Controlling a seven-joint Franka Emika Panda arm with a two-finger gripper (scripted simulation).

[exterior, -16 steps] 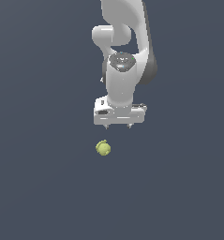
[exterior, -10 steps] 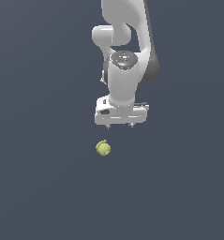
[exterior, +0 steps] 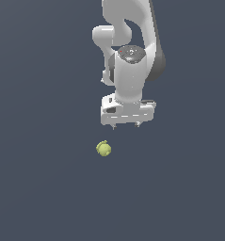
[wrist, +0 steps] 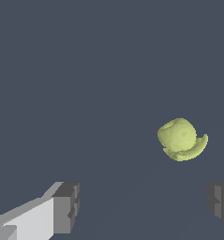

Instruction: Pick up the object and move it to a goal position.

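approach to pick, nothing gripped yet
exterior view: gripper barely shifted from before, hanging above and to the view's right of the object. wrist view: fingers spread wide, empty; object ahead, off-centre, so alignment pending.

The object, a lumpy yellow-green ball with a curled flap along one side, lies on a plain dark grey surface. The gripper is spread wide, its two dark grey fingertips well apart. The object sits beyond them, touching neither.
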